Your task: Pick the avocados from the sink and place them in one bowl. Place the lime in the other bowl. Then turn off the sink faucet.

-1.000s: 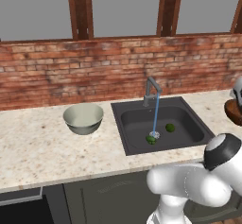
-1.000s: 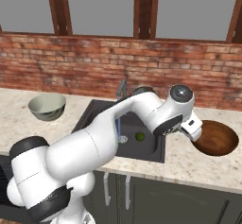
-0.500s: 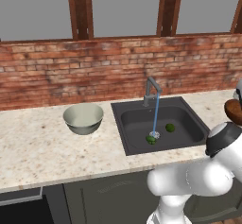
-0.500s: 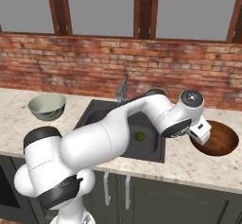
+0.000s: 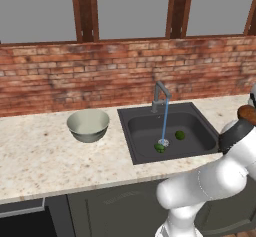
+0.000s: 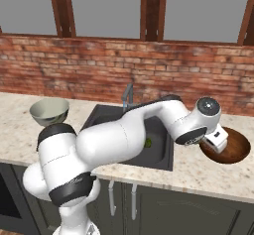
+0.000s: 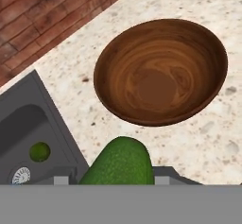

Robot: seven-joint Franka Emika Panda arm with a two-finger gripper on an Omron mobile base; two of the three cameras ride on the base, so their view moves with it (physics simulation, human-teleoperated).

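Note:
My gripper (image 7: 120, 178) is shut on a dark green bumpy avocado (image 7: 121, 163) and hangs just short of the reddish-brown wooden bowl (image 7: 160, 79), which holds nothing. From the right base, the hand (image 6: 217, 143) hovers over the near-left rim of that bowl (image 6: 239, 148). A second avocado (image 5: 159, 148) lies by the drain in the dark sink (image 5: 142, 126). The brighter lime (image 5: 180, 135) rests to its right, seen again in the hand view as the lime (image 7: 39, 151). Water runs from the faucet (image 5: 160, 95).
The pale grey-green bowl (image 5: 88, 125) stands on the speckled counter left of the sink, also seen as the pale bowl (image 6: 48, 111). A brick wall and window frames rise behind. My white arm arches over the sink's right half.
The arm has swung right with the avocado, from beside the sink's right edge to over the brown bowl's rim. The fruits in the sink have not moved.

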